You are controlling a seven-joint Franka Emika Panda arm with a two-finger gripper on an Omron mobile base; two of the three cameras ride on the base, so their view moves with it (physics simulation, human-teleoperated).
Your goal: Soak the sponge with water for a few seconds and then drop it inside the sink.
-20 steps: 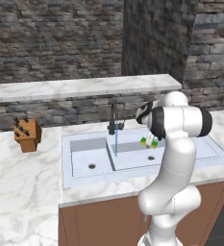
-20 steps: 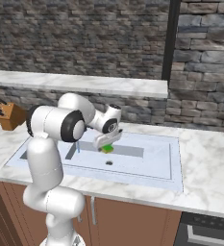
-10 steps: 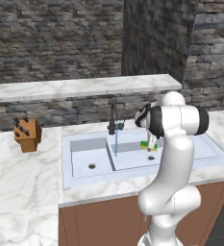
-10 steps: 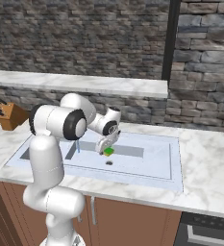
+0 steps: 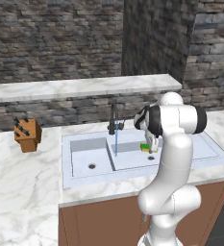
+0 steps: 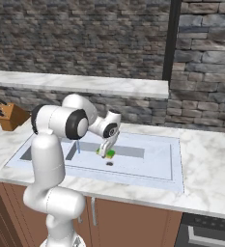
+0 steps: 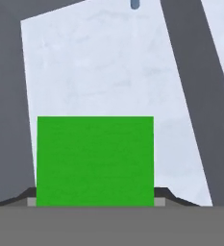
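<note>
The white arm's two-finger gripper [image 6: 105, 152] is clamped on the small flat green-and-yellow sponge [image 7: 95, 161], held above the pale grey-white double-basin sink's [image 5: 180, 160] right basin, near its round drain.

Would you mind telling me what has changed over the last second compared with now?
The tool, still shut on the sponge, has carried it downward over the right basin of the sink, off to the side of the water. Nothing was let go. The water keeps running, and the knife block stays put.
</note>
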